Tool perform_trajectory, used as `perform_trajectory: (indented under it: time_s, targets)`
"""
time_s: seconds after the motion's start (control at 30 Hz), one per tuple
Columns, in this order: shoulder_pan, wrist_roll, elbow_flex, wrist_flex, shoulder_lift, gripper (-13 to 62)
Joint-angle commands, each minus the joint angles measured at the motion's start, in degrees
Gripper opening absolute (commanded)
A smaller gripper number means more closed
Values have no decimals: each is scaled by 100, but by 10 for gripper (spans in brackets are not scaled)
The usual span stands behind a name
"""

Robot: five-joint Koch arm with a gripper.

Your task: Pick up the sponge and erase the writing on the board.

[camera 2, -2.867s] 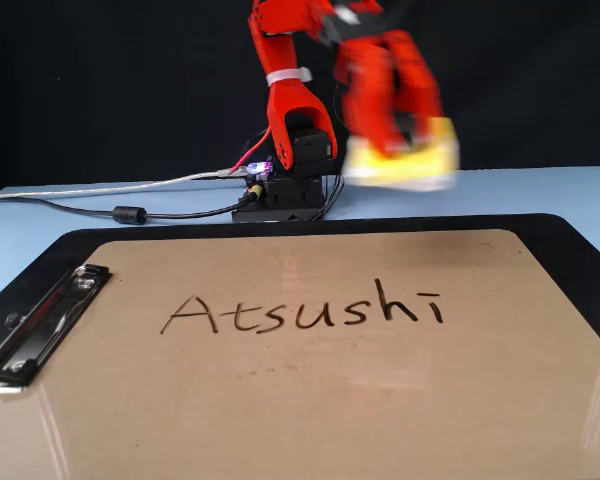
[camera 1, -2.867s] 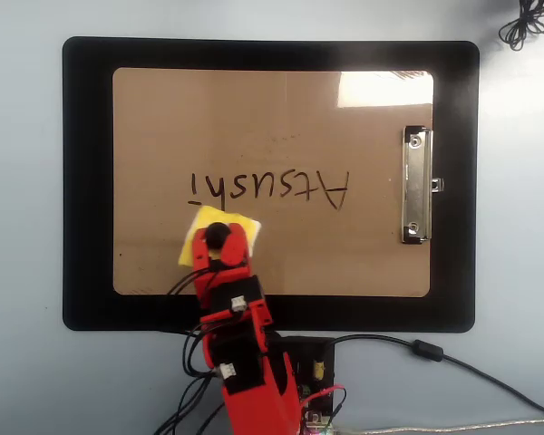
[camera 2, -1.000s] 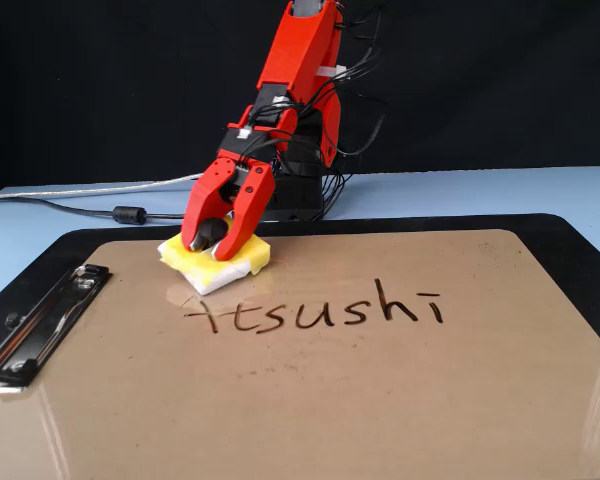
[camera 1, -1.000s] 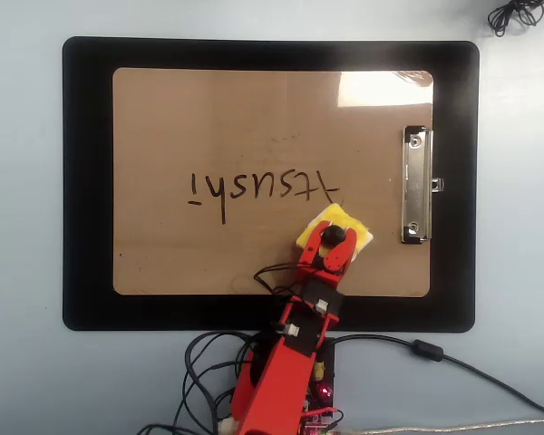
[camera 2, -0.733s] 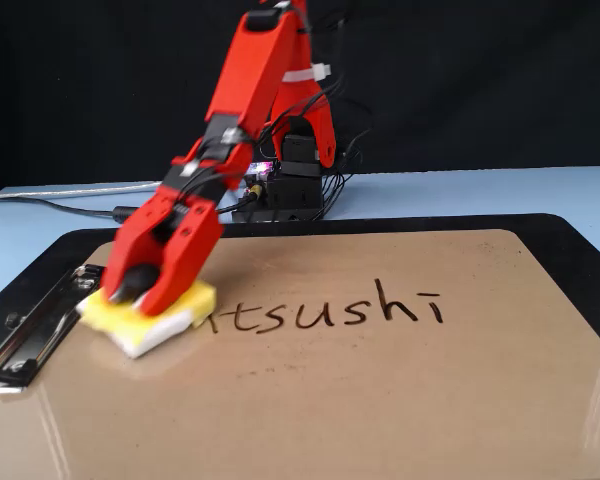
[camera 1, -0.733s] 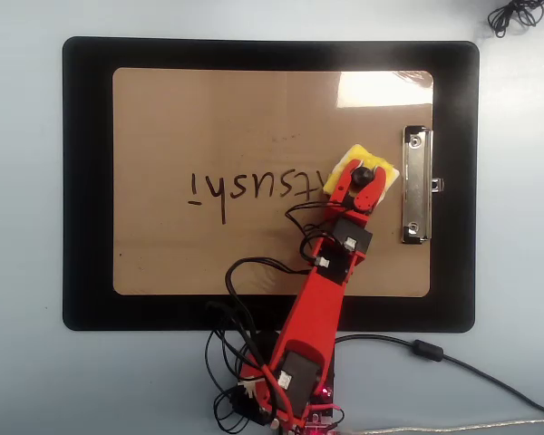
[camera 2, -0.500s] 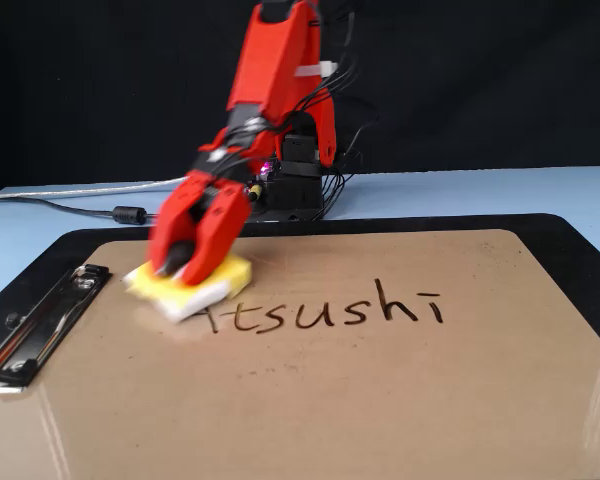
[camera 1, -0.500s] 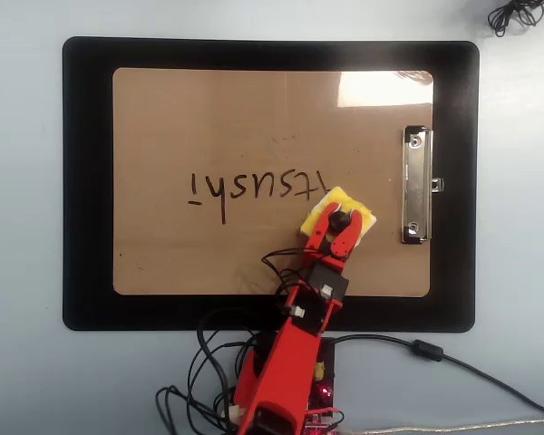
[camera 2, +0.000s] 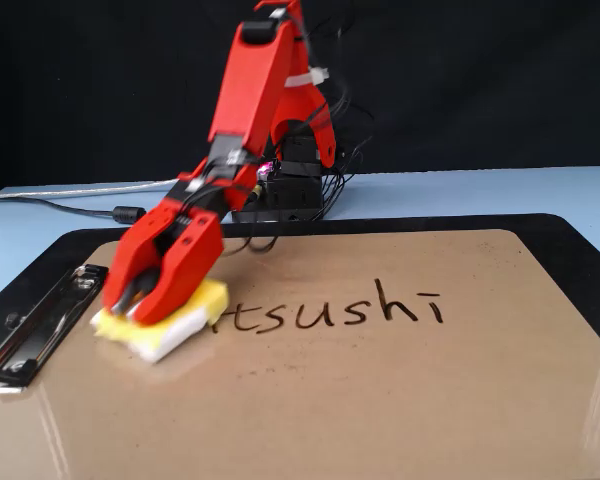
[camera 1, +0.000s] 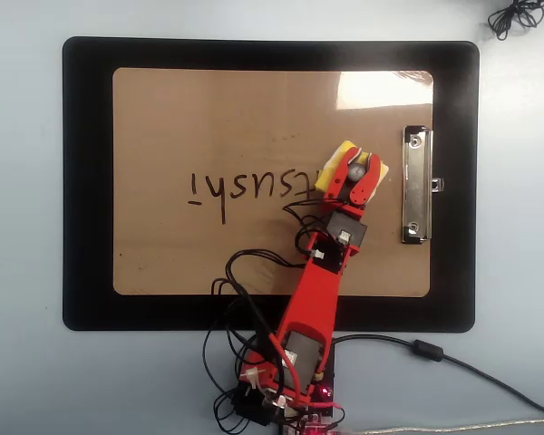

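Gripper (camera 1: 354,169) (camera 2: 140,303) clenched on the sponge (camera 1: 331,171) (camera 2: 170,330), red jaws either side of its black knob (camera 1: 356,169). Sponge is pressed flat on the board (camera 1: 208,118) (camera 2: 380,400), sitting between the writing (camera 1: 249,188) (camera 2: 330,308) and the clip (camera 1: 417,184) (camera 2: 35,325): just beside the clip, not touching it, and right at the near end of the writing. In the overhead view the sponge's left edge meets the last visible letter; in the fixed view its right corner touches the first "t".

Writing reads "tsushi" in the fixed view, upside down in the overhead view, and runs away from the clip across the middle of the board.

Arm (camera 1: 317,281) (camera 2: 255,90) reaches from its base (camera 1: 286,403) (camera 2: 295,190) at the board's long edge, slanting toward the clip end. Black cables (camera 1: 245,299) loop off the arm over the board edge on the side away from the clip.

Board lies on a black mat (camera 1: 86,181) (camera 2: 580,250) that borders it on all sides, the clip's short edge included. Mat sits on a pale blue table (camera 1: 27,381) (camera 2: 480,190). Glare patch on the board corner nearest the clip in the overhead view. Sponge and gripper are slightly blurred in the fixed view.
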Motion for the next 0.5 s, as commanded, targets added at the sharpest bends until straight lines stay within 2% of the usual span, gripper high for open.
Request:
perform_trajectory:
  time_s: [0.0,0.27,0.37,0.47]
  targets:
    - [-18,-141,378,53,281,-81]
    - [-35,-114,3252,53,3138,-81]
    - [-211,-114,3296,18,3155,-81]
    - [-712,-132,2461,-149,2276,-81]
